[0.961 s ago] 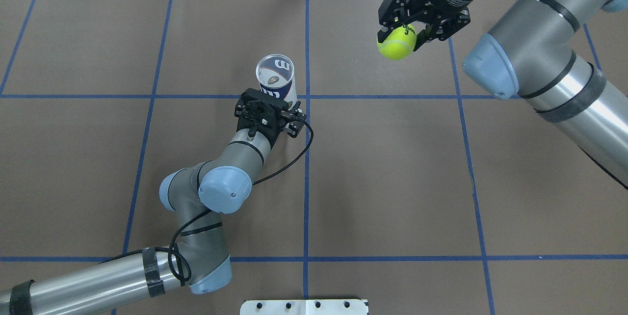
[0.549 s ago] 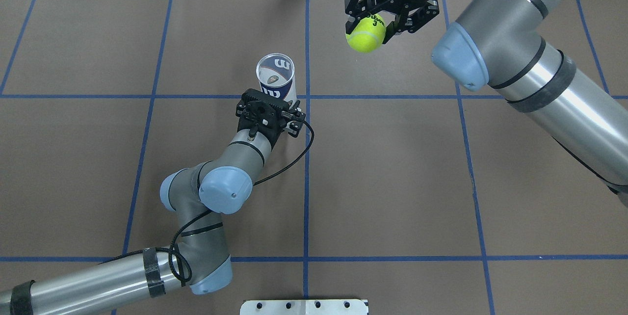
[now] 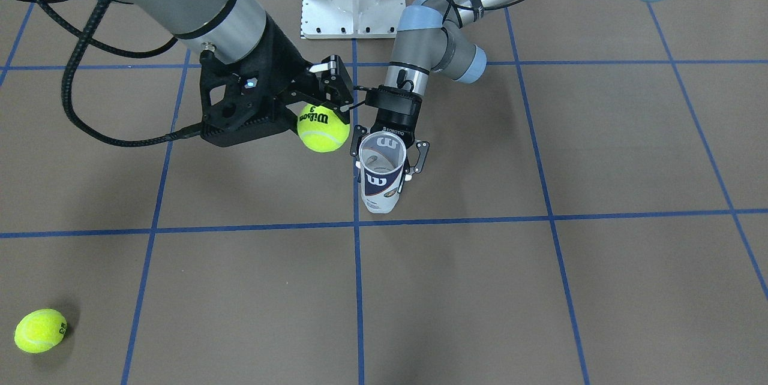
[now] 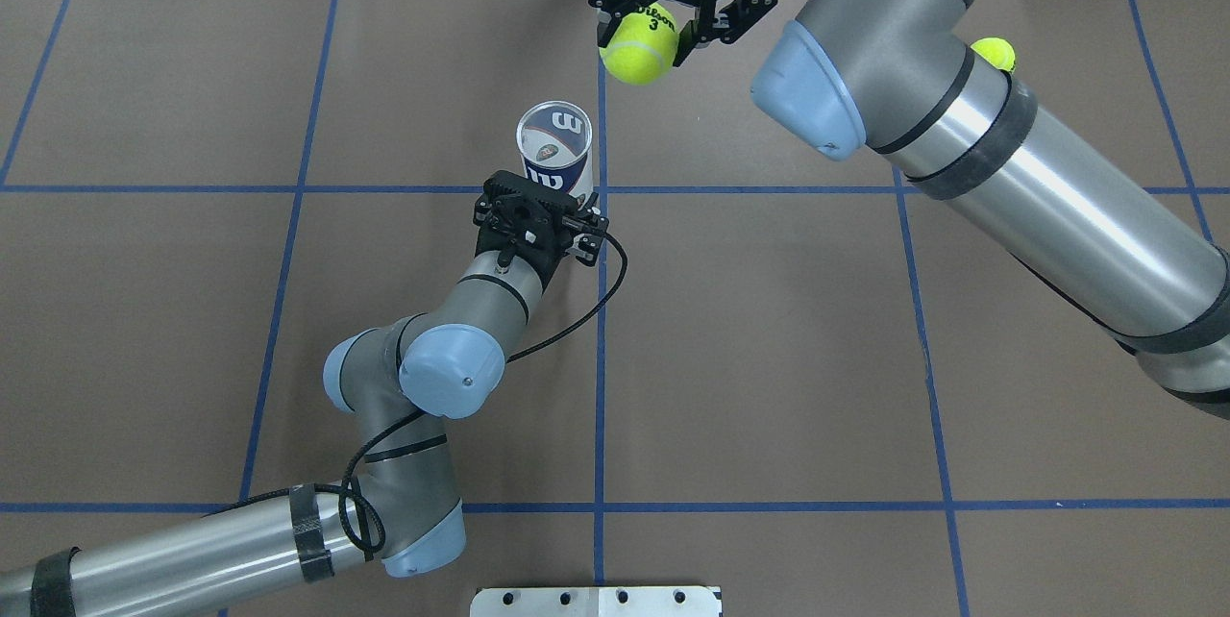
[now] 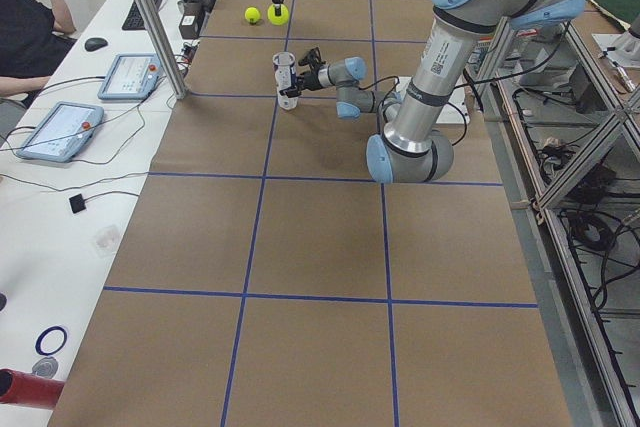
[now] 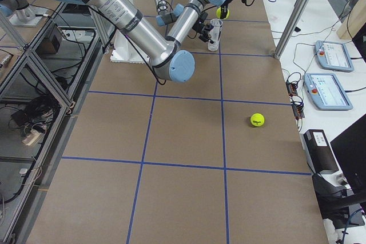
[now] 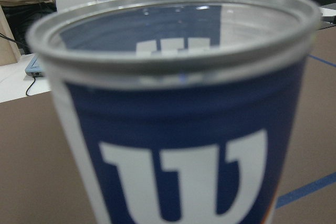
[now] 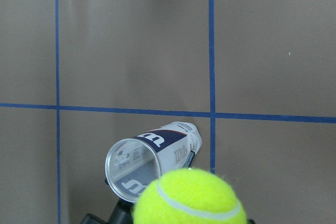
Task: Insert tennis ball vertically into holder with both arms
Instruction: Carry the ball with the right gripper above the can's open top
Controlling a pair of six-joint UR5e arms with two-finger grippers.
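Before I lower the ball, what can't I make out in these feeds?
- Clear plastic cylindrical can with navy label: base cut off by left wrist view's bottom edge, blurred.
- Left hand pads: overhead, hidden under its wrist mount.
- Right hand fingers: right wrist view, behind the held yellow tennis ball.
- Loose yellow ball: overhead, partly behind the right arm.

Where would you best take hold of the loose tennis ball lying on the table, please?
Across its middle, coming straight down: the loose tennis ball is round and lies on the table with bare surface all around it.
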